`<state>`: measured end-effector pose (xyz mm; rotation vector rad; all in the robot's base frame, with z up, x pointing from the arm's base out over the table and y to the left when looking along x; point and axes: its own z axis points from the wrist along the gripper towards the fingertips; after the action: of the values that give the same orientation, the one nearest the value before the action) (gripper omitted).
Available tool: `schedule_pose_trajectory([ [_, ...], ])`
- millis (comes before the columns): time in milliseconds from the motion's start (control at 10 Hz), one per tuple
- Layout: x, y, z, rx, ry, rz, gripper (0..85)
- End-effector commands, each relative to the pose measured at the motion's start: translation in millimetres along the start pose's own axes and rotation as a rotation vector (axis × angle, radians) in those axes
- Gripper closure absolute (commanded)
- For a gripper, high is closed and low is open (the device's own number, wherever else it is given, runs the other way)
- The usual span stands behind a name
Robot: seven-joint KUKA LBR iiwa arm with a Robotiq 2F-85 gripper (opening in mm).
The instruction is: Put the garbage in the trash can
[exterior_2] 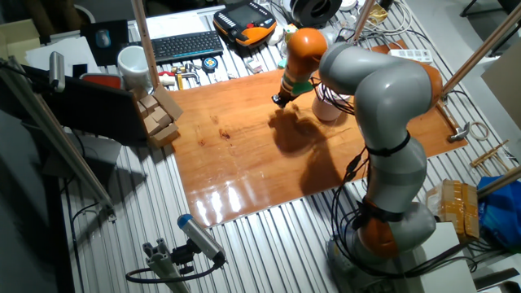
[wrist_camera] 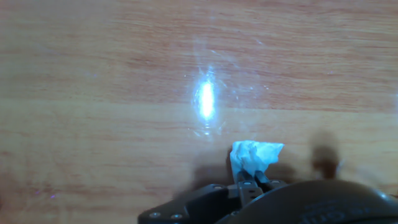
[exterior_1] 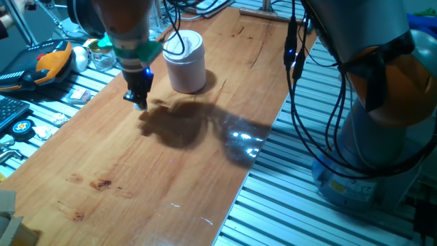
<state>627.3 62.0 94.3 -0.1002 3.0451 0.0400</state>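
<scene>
The trash can is a small white cylindrical bin with a domed lid, standing on the wooden table at the back; in the other fixed view it is partly hidden behind the arm. My gripper hangs just left of the bin, a little above the table; it also shows in the other fixed view. In the hand view the gripper is shut on the garbage, a small crumpled white paper wad pinched between the fingertips above the wood.
A glass jar and an orange-black handset lie left of the table on the slatted bench. A keyboard, a white cup and wooden blocks stand at the far side. The robot base stands beside the table.
</scene>
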Motion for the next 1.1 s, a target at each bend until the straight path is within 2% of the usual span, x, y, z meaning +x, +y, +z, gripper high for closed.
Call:
schedule_pose_trajectory([
  [0,0.5,0.6,-13.8,0.001,0.004,0.0,85.0],
  [400,8.6,-5.0,-54.5,0.015,0.031,0.012,85.0],
  [700,9.8,-21.7,-68.1,0.012,0.033,0.003,85.0],
  [900,11.1,-35.7,-75.6,0.032,0.025,-0.004,85.0],
  [1000,12.9,-42.2,-79.7,0.026,0.024,0.005,85.0],
])
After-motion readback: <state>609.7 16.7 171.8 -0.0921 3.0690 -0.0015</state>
